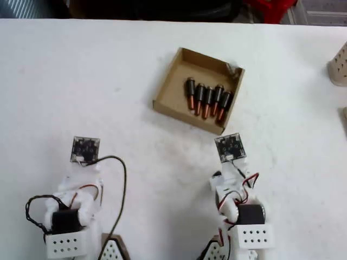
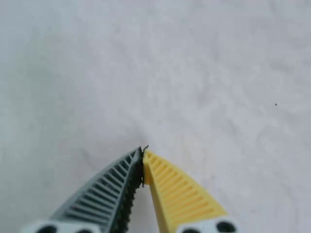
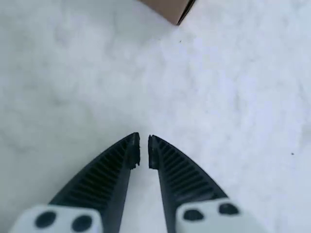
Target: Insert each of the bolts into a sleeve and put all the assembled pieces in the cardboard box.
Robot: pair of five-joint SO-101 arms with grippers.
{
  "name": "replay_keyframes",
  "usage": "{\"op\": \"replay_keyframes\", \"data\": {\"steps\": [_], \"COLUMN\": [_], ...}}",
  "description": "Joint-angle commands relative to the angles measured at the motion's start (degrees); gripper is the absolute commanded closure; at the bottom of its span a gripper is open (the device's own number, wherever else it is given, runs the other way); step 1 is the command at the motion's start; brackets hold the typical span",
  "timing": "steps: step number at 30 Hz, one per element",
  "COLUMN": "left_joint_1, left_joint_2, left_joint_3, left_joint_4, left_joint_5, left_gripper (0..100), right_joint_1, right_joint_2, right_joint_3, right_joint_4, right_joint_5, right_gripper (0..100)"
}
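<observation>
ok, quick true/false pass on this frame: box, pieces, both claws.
1. Five assembled pieces are in the cardboard box. True.
2. The left claw grips a bolt. False: its tips meet on nothing, over the bare table.
3. The pieces stand upright in the box. False: they lie flat, side by side in a row.
4. The right claw is the one nearer the box. True: a corner of the box shows just beyond it in the right wrist view.
</observation>
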Motion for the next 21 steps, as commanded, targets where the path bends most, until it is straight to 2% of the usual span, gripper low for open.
{"op": "replay_keyframes", "data": {"steps": [1, 12, 14, 19, 21], "left_joint_1": [0.57, 0.57, 0.57, 0.57, 0.57], "left_joint_2": [-0.75, -0.75, -0.75, -0.75, -0.75], "left_joint_3": [0.00, 0.00, 0.00, 0.00, 0.00], "left_joint_4": [0.35, 0.35, 0.35, 0.35, 0.35], "left_joint_5": [0.00, 0.00, 0.00, 0.00, 0.00], "left_gripper": [98, 98, 98, 98, 98], "right_joint_1": [1.01, 0.75, 0.66, 1.10, 1.10], "right_joint_2": [-1.10, -1.10, -0.84, -0.66, -0.66], "right_joint_3": [-2.02, -2.55, -2.64, -2.46, -2.55], "right_joint_4": [4.79, 6.90, 7.87, 10.68, 11.74], "right_joint_5": [1.32, 1.32, 0.88, -5.27, -5.36], "right_gripper": [98.1, 95.7, 88.4, 61.5, 60.1]}}
